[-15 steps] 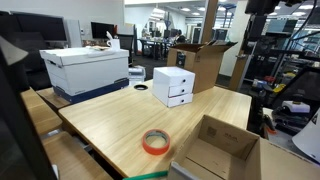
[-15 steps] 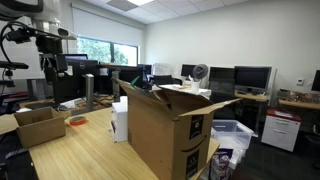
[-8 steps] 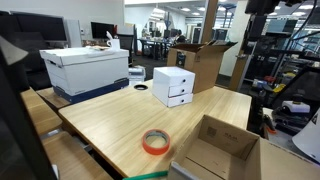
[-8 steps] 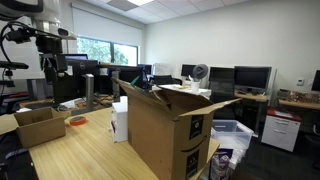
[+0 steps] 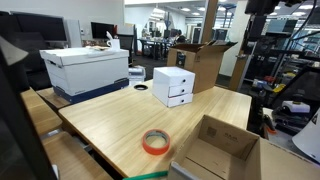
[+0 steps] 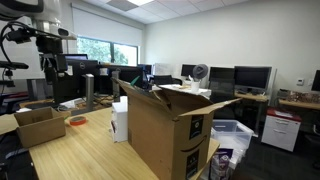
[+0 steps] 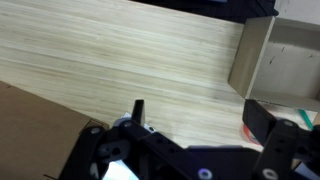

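My gripper (image 7: 200, 120) is open and empty, with both black fingers (image 7: 268, 118) spread wide. It hangs well above the wooden table (image 7: 140, 60); in an exterior view it shows at the far left (image 6: 50, 68). Below it in the wrist view are bare table, the wall of a small open cardboard box (image 7: 272, 55) and a sliver of an orange tape roll (image 7: 248, 132). In both exterior views the tape roll (image 5: 154, 142) (image 6: 76, 121) lies flat on the table beside the small box (image 5: 220, 148) (image 6: 38, 125).
A white drawer unit (image 5: 174, 86) and a large open cardboard box (image 5: 200, 60) (image 6: 170, 130) stand on the table. A white storage box (image 5: 85, 68) stands at one side. Desks, monitors and shelves surround the table.
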You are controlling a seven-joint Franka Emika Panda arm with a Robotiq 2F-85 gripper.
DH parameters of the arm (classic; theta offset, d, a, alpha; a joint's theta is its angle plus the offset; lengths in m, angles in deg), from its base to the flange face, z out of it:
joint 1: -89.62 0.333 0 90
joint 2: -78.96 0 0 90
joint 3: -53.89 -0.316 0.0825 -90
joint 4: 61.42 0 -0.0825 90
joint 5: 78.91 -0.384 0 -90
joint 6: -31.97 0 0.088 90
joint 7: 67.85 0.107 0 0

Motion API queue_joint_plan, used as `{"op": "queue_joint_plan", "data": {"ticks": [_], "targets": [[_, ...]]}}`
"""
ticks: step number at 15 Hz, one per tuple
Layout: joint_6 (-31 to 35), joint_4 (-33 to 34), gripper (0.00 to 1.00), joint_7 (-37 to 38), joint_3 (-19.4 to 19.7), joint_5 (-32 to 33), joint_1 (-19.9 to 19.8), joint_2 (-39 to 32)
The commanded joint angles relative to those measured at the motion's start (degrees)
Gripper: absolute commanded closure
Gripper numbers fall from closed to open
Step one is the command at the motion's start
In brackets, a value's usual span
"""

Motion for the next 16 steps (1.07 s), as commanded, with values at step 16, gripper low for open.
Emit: {"op": "queue_joint_plan", "data": {"ticks": [16], "targets": [[2.74,3.37,0.0,1.68,-0.11,-0.48,0.26,-5.76]]}}
